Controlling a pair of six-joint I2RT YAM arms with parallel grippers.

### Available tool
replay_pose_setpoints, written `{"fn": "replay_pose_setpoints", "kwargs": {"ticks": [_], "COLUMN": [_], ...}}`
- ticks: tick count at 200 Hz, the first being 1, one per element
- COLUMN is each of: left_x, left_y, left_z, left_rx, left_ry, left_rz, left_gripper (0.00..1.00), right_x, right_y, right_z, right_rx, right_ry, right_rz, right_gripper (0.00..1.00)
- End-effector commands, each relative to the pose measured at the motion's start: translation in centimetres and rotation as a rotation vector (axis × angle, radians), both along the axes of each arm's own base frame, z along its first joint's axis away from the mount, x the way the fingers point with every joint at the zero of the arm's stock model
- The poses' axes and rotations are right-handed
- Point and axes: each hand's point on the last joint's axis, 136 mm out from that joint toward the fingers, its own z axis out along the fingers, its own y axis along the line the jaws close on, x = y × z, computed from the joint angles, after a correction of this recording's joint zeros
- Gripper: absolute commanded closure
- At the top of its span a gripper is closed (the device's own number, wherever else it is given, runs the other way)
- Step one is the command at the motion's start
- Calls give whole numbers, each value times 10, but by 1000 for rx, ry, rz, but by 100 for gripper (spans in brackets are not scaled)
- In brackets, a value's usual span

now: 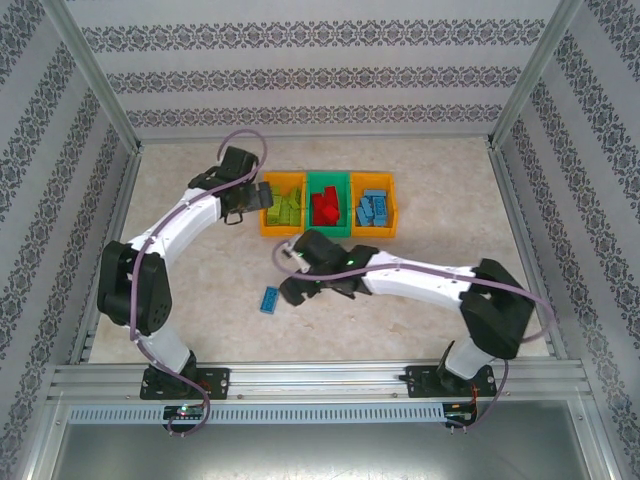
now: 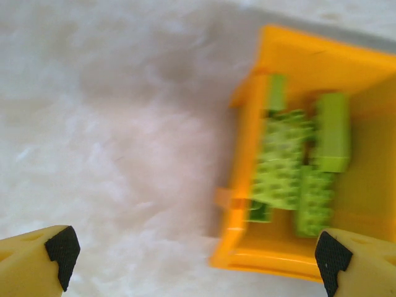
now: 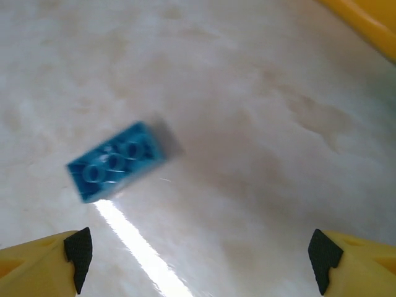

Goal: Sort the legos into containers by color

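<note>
Blue lego (image 3: 117,162) near right hand (image 3: 198,260)

Legos (image 1: 323,208) in containers (image 1: 280,232), one lego (image 1: 271,299) lying before them

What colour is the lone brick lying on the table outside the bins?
Blue: the small studded plastic brick shows best in the right wrist view.

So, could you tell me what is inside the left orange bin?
Lime green bricks lie piled in the left orange bin; whatever is beneath the pile is covered.
</note>
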Motion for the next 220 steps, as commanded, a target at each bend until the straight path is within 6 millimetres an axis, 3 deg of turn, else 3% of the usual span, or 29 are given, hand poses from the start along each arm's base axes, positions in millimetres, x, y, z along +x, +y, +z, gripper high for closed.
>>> {"fn": "replay_pose_setpoints", "kwargs": {"ticks": [1,28,71,165,220], "left_x": [-10,-27,-47,-60,-61], "left_y": [28,50,69,79,83], "left_z": [2,-5,-9,-17,-18], "left_rx": [-51,-77,-86,-96,-95], "left_ry": [-16,12,17,35,35], "left_rz": [97,148,194,218,220], "left_gripper": [1,1,1,1,1], "right_x": [-17,-22,-29,-29,-31], "right_y": [24,40,56,71,68], "right_z": [-11,-25,-42,-68,-89], "right_rx": [-57,-69,-88,-135,-192], "right_ry": [-37,-18,18,52,83], "right_rz": [207,315,432,497,500], "right_gripper": [3,2,2,3,14]}}
